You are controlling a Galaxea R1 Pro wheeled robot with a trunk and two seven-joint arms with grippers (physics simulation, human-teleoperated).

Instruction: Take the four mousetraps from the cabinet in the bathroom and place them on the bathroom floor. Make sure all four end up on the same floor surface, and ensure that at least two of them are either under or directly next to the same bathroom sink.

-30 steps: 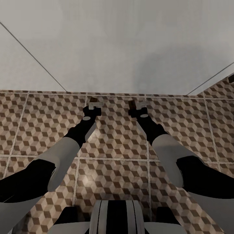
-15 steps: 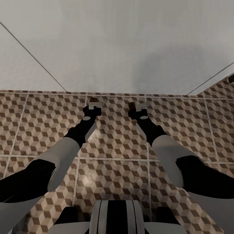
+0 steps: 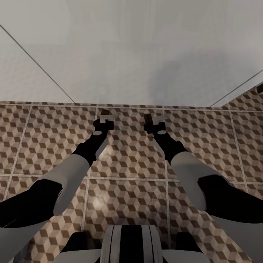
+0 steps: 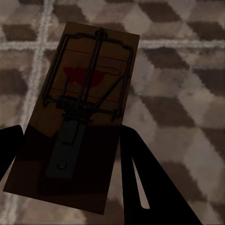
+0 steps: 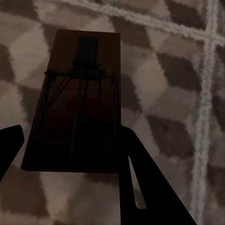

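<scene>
Left gripper [image 3: 106, 117] clamping a mousetrap [image 4: 79, 117], right gripper [image 3: 155, 119] clamping another mousetrap [image 5: 77, 101], above bathroom floor [image 3: 128, 164], near grey wall [image 3: 128, 51]

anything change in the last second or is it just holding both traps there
Nothing visibly changed. The left claw is still shut on its mousetrap and the right claw on its own mousetrap, both held out above the bathroom floor near the wall's foot.

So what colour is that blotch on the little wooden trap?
Red, on the brown mousetrap; it shows best in the left wrist view.
</scene>
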